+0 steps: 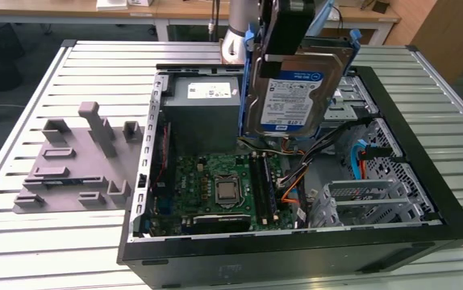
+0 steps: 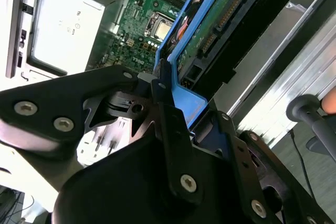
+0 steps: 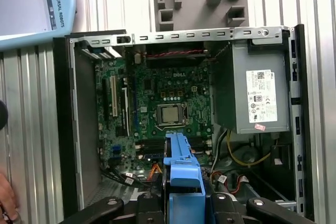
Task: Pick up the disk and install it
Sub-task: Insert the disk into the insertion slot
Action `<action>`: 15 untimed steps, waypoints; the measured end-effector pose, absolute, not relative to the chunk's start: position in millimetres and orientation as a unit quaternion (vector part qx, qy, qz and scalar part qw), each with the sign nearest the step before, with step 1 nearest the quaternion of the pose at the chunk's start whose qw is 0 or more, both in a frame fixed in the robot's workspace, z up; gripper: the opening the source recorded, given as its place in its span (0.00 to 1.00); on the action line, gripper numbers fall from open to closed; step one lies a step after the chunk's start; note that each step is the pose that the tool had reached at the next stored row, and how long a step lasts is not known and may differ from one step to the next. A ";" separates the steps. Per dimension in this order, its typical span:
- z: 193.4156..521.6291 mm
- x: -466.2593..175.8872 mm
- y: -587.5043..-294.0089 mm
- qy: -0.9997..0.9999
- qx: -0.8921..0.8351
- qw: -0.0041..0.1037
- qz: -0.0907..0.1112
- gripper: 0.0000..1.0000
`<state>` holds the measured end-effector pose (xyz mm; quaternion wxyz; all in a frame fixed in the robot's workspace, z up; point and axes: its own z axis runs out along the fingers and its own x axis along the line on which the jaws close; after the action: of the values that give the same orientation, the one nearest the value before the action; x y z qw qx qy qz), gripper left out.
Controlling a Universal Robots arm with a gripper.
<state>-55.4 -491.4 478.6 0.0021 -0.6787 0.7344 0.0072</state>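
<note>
Clamping the disk (image 1: 292,96) by its blue frame, gripper (image 1: 284,55) hangs above open PC case (image 1: 296,251).

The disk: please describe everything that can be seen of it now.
The disk is a flat silver-metal drive with a blue-and-white label, set in a blue plastic carrier frame. Its underside, in the second wrist view, is a green circuit board with a black connector. It hangs nearly upright above the open computer case, clamped at its upper end by the tool.
</note>
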 end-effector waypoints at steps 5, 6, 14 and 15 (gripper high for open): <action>477.7 -55.4 -504.0 0.734 -0.679 0.002 0.007 0.36; 477.5 -55.4 -506.8 0.734 -0.679 0.002 0.007 0.36; 475.5 -53.8 -527.0 0.734 -0.679 0.002 0.007 0.36; 475.4 -51.7 -527.3 0.734 -0.679 0.002 0.007 0.36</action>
<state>-51.7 -527.3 475.4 0.0025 -0.6787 0.7344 0.0069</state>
